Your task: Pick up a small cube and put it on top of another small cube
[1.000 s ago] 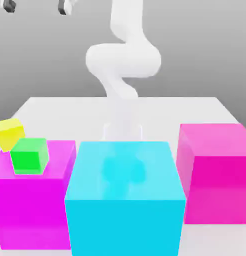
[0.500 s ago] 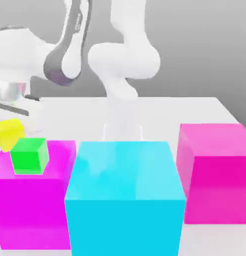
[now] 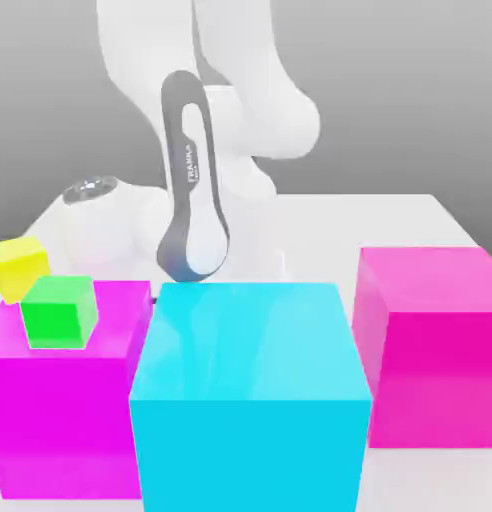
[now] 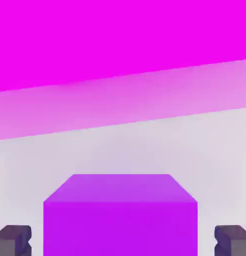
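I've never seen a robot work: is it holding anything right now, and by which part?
Nothing is gripped, by the hand view: the purple cube sits between the jaws, with a clear gap on either side.

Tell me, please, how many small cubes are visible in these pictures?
3: a yellow cube and a green cube at the exterior view's left, the green on a large magenta block, and a purple cube seen by the hand camera. Others may be hidden behind the blocks.
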Tool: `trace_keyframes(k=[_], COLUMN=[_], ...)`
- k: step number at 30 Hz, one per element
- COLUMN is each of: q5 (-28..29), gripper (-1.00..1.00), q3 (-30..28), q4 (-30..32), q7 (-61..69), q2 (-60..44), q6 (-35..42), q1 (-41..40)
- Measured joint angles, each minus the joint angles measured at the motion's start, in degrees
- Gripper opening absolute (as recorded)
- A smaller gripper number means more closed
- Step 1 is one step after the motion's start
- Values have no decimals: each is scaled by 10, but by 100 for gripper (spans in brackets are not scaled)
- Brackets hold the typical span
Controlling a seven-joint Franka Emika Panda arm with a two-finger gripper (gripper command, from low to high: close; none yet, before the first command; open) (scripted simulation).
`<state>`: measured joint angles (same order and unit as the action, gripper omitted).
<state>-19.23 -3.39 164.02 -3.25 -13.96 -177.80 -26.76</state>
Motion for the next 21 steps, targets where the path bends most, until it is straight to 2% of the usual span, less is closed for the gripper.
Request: trace_keyframes(k=[3,5,8,10,12,16,21], q5=[-1,14,94,157,196,185,178], gripper=[-100,-100,-100,-100,-100,-100,-100], q3=[11,-14,-74,-89,-92,-147,-169], q4=[-1,3,16,25,30,-15,-116], q7=[3,-10,-71,-116,-143,-128,-119], q2=[-5,15,71,113,149,129,99], q6=[-5,12,56,88,122,199,301], q1=[-11,11,51,45,38,-15,-69])
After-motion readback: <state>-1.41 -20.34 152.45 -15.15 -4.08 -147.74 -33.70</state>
